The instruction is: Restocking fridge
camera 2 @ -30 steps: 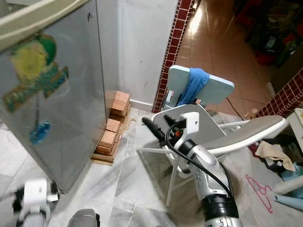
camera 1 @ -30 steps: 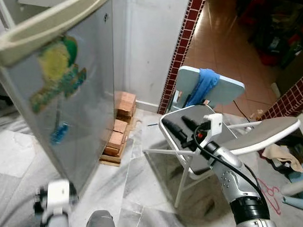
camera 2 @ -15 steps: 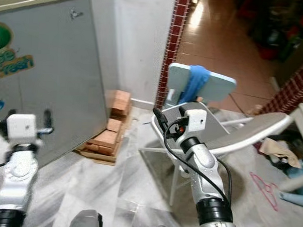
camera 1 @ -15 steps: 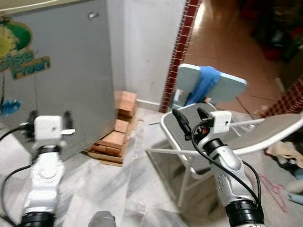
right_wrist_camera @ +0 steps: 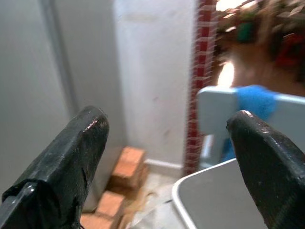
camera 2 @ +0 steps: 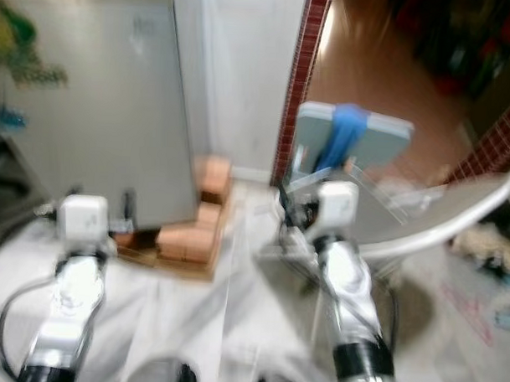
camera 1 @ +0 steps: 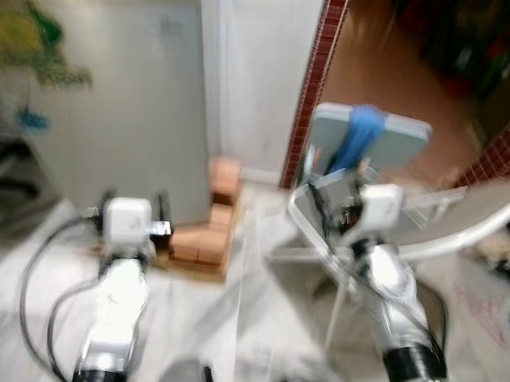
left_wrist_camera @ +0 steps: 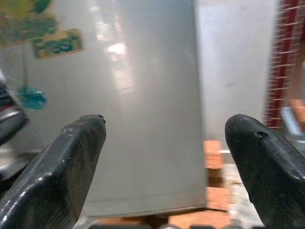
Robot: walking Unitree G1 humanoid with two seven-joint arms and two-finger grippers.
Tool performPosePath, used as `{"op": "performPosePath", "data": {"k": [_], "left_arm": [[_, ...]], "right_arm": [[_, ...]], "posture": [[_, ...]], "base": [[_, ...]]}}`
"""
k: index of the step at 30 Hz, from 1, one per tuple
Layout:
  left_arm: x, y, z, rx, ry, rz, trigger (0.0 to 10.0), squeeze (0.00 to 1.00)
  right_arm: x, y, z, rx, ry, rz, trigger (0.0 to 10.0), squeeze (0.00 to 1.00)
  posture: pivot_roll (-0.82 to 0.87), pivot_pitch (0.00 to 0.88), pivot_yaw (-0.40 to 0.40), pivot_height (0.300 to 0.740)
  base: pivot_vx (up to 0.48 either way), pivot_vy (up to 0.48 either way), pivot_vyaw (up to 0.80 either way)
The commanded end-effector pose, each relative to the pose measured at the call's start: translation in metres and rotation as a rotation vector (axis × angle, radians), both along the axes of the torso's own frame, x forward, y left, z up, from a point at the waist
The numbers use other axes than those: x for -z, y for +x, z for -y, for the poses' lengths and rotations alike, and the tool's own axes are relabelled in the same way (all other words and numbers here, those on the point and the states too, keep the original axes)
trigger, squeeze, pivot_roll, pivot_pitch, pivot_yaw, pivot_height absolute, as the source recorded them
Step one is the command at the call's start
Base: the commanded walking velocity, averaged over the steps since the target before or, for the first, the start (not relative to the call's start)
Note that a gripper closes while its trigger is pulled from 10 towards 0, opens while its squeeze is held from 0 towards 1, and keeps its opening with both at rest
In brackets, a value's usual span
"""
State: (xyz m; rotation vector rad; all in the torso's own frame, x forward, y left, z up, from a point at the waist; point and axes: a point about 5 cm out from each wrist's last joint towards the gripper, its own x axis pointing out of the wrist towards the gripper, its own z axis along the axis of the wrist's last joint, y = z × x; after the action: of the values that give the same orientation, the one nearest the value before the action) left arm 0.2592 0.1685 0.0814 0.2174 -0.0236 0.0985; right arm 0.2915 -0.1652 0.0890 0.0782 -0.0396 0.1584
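While blurred, "Fresh" fridge (left_wrist_camera: 143, 95) sticker (left_wrist_camera: 56, 43).

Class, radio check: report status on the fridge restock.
Left gripper open, empty, facing fridge door. Right gripper open, empty, over chair. Bricks by fridge base.

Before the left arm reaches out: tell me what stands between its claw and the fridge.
Nothing visible. The left claw is open and empty, facing the grey fridge door directly. The bricks sit low beside the fridge, off that line.

Home: fridge (camera 1: 115, 111), folding chair (camera 1: 369, 153), marble floor (camera 1: 250, 325).
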Motion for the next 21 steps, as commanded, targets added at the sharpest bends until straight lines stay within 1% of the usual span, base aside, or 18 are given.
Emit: {"op": "performPosePath", "data": {"k": [1,10,15,21], "left_arm": [[-0.0068,0.0024,-0.0067,-0.01,0.01,0.016,10.0,0.0],[-0.0087,-0.0009,-0.0074,-0.005,-0.005,0.014,10.0,0.0],[-0.0062,-0.0032,-0.0062,-0.004,-0.016,-0.001,10.0,0.0],[-0.0071,-0.0011,-0.0064,0.004,-0.023,-0.001,10.0,0.0]], "right_arm": [[-0.0052,0.0011,-0.0038,-0.003,-0.001,0.028,10.0,0.0],[-0.0045,-0.0021,-0.0011,0.038,-0.015,0.036,10.0,0.0],[-0.0024,-0.004,0.0011,0.056,-0.021,0.031,10.0,0.0],[-0.0026,-0.0027,0.0008,0.062,-0.025,0.034,10.0,0.0]], "posture": [[0.08,0.014,-0.049,0.74],[0.08,0.01,-0.043,0.74],[0.08,0.004,-0.04,0.74],[0.08,0.0,-0.039,0.74]], "base": [[0.0,0.48,-0.48],[0.0,0.48,-0.47],[0.0,0.48,-0.77],[0.0,0.48,-0.8]]}}
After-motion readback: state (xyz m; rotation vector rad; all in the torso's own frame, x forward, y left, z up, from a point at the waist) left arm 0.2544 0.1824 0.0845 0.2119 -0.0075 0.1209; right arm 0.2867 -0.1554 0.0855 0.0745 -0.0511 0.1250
